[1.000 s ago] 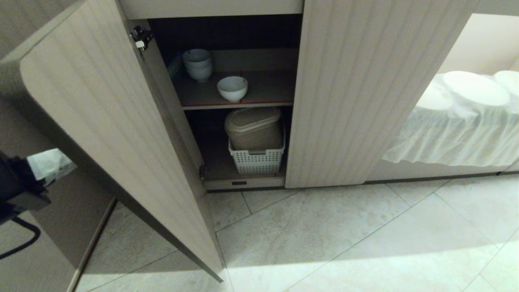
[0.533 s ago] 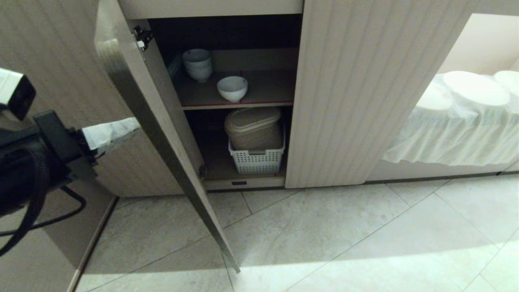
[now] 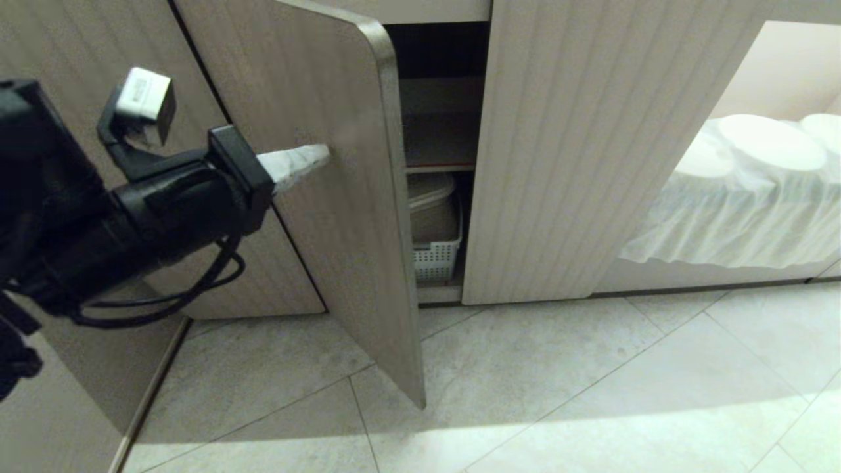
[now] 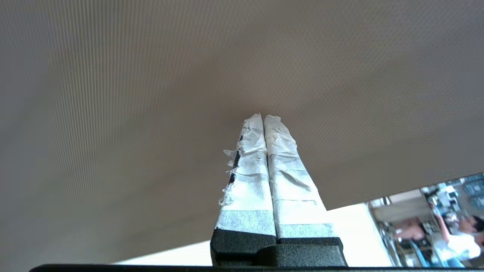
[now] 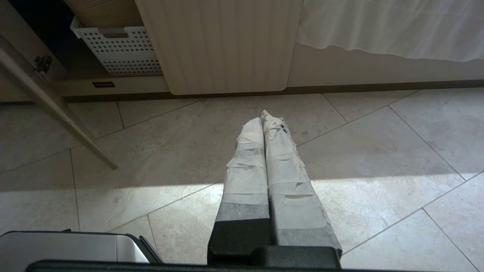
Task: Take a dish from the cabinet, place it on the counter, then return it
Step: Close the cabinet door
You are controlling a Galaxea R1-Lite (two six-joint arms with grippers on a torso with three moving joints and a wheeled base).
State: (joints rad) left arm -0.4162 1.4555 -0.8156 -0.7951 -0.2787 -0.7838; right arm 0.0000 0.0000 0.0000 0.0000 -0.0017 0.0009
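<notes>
The cabinet (image 3: 591,151) stands low ahead with ribbed beige doors. Its left door (image 3: 341,217) is swung partway across the opening and hides the dish. My left gripper (image 3: 322,155) is shut and empty, its taped fingertips (image 4: 263,118) resting against the door's outer face. A slice of the inner shelf (image 3: 440,165) with its red edge shows in the gap. The counter is out of view. My right gripper (image 5: 263,115) hangs shut and empty over the floor tiles, in front of the closed right door (image 5: 219,45).
On the bottom shelf a white perforated basket (image 3: 437,259) holds a beige lidded container (image 3: 430,203). An open shelf with white cloth (image 3: 742,197) lies to the right. Tiled floor (image 3: 558,394) spreads in front. People (image 4: 453,234) show far off in the left wrist view.
The left door has swung from wide open toward shut, with my left arm moving right against it. The bowls on the shelf are now hidden behind the door.
</notes>
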